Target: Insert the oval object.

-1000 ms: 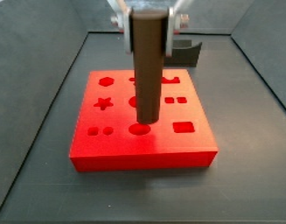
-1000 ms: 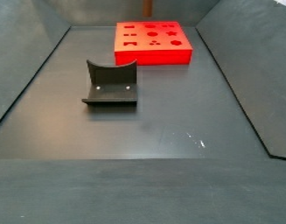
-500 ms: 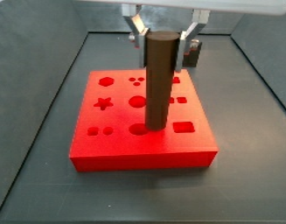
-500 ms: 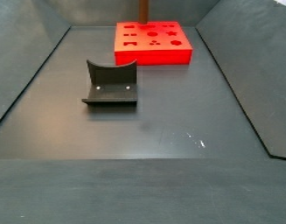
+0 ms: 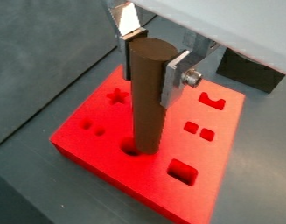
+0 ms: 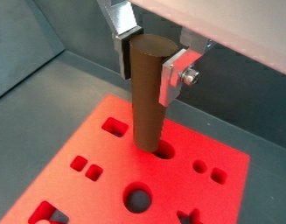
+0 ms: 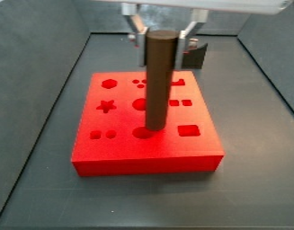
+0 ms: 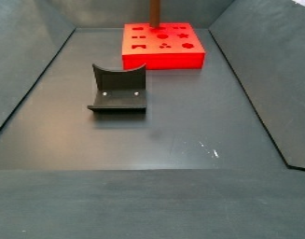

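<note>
The oval object (image 7: 157, 85), a long dark-brown peg, stands upright with its lower end just beside a hole at the front middle of the red block (image 7: 149, 157). My gripper (image 7: 161, 38) is above the block and shut on the peg's top. In both wrist views the silver fingers (image 5: 177, 77) press the peg (image 5: 146, 105) on two sides, with the gripper (image 6: 151, 70) over the block (image 6: 110, 188). In a side view only a thin strip of the peg (image 8: 152, 11) shows above the far block (image 8: 167, 58).
The dark fixture (image 8: 117, 89) stands on the dark floor apart from the block; it also shows behind the block (image 7: 195, 54) and in a wrist view (image 5: 253, 70). The block's top has several other shaped holes. Dark walls ring the floor.
The peg has come down from above the block until its lower end is just beside the front-middle hole, then shifted slightly left with the gripper.
</note>
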{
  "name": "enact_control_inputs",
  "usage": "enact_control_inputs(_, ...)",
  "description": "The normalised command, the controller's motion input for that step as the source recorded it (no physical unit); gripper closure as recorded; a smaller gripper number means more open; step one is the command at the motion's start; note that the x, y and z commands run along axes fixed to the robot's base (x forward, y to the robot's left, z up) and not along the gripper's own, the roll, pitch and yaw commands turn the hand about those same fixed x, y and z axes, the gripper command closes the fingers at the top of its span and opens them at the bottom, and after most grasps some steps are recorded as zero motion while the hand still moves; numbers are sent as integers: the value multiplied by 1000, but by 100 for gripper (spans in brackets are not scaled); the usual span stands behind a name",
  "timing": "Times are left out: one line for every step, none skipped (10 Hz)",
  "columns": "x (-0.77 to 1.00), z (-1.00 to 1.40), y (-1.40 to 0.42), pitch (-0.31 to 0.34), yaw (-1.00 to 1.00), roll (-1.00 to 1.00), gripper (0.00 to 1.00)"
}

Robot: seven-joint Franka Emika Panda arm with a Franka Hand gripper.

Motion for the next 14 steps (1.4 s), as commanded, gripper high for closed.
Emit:
enact_control_inputs(-211, 37, 0, -71, -97, -31, 100)
enact_control_inputs(0, 0, 0, 0, -6, -1, 100)
enact_control_inputs(80, 0, -111, 0, 0, 0, 100)
enact_control_inputs(46, -91, -77, 0, 0, -99, 100)
enact_control_inputs(0, -9, -86, 0, 54, -123, 100)
enact_control_inputs(-71, 0, 0, -1, 0, -30, 100)
enact_control_inputs(-140, 0, 0, -43, 9, -16, 100)
enact_control_inputs(-154, 0, 0, -44, 0, -17, 100)
enact_control_inputs(-149, 0, -66, -29, 3, 0, 100)
enact_control_inputs(-46, -37, -126, 0, 0, 0, 100)
enact_control_inputs(0, -77, -163, 0, 0, 0, 100)
enact_control_inputs(54, -109, -3, 0, 0, 19, 100)
enact_control_inputs(0, -97, 0, 0, 0, 0, 100)
enact_control_inputs(0, -86, 0, 0, 0, 10, 100)
